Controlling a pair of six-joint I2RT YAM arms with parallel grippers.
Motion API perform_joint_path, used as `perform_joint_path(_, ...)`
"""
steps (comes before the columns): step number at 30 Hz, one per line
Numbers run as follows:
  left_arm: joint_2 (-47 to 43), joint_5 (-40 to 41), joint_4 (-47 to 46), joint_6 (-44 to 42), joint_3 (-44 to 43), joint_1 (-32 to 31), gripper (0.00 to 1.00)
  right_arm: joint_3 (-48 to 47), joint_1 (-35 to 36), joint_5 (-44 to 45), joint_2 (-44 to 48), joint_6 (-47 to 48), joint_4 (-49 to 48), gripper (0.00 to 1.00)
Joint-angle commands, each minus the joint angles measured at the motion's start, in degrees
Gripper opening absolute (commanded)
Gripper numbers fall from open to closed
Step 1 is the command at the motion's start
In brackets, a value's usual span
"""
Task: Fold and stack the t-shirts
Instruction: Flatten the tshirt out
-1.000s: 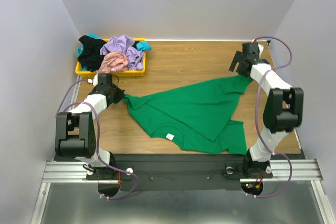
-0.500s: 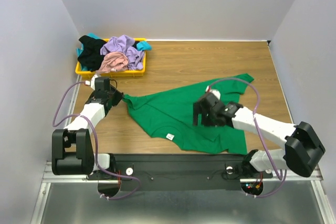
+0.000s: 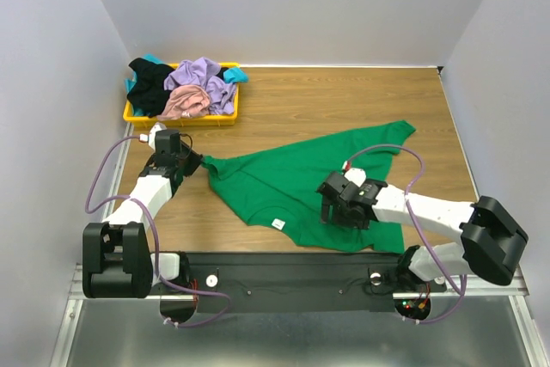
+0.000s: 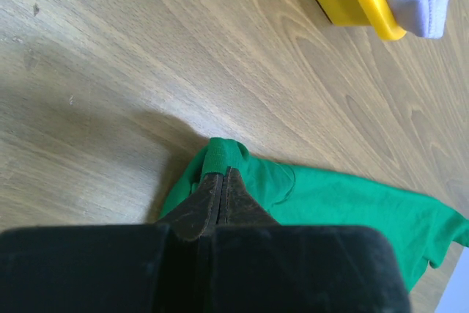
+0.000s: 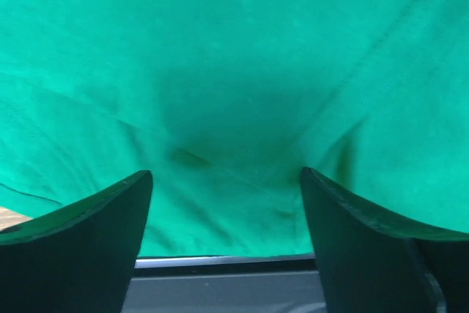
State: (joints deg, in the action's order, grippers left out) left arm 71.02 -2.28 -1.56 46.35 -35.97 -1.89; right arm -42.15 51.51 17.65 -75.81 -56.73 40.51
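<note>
Left fingers are clamped shut on a corner of the green t-shirt, at its left tip; the cloth bunches right at the fingertips.
Right fingers are spread wide with nothing between them; the wrist view shows only green cloth just below, with one finger on each side.

The green t-shirt lies on the counter, spread in a rough triangle. Its long axis runs from the pinched left tip across to the far-right tip. The neck label is near the near edge; the near-right part is rumpled and doubled over.

Key relation: the right fingers hang over that near-right part, so the cloth is straight below them rather than off to a side. The right arm is the nearer one to the right-hand free edges; the left is tied up anchoring its corner.

Judgement: next is a straight drop and pinch by the right, then a pull away from the left to flatten. The main risk is catching two layers at the doubled-over patch.

The other tees are heaped in the yellow tray at far left, well apart and not folded.
</note>
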Motion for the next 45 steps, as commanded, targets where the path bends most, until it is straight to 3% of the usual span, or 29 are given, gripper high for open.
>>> perform_joint_path(1,-2.12,1.14,-1.25,-1.00,0.72,-0.39,0.00,1.72,0.53,3.01,3.65,-4.35,2.20,0.83)
perform_joint_path(8,-2.56,1.32,-0.99,-1.00,0.72,-0.48,0.00,4.35,0.61,3.44,6.29,-6.64,2.64,0.69)
perform_joint_path(16,-2.56,1.32,-1.07,-1.00,0.63,-0.57,0.00,4.62,0.61,4.76,3.21,-7.25,2.47,0.55)
perform_joint_path(20,-2.56,1.49,-0.99,-1.08,0.55,-0.57,0.00,4.18,0.61,5.03,2.51,-7.08,1.77,0.37)
perform_joint_path(24,-2.56,1.58,-0.81,-1.08,0.55,-0.57,0.00,4.09,0.61,5.03,2.42,-7.17,1.50,0.35)
perform_joint_path(29,-2.91,1.58,-0.72,-1.26,0.54,-0.57,0.00,3.57,0.61,5.90,3.82,-7.17,1.32,0.15)
perform_joint_path(34,-4.05,1.67,-0.55,-1.43,0.54,-0.66,0.00,2.95,0.53,7.13,4.88,-6.64,1.41,0.02)
perform_joint_path(40,-5.63,1.84,-0.46,-1.79,0.02,-0.66,0.00,0.85,0.53,12.14,5.50,-5.94,1.41,0.00)
perform_joint_path(45,-8.70,0.97,0.77,-1.88,-3.22,-1.10,0.00,-6.96,-1.67,23.03,8.92,0.11,1.85,0.00)
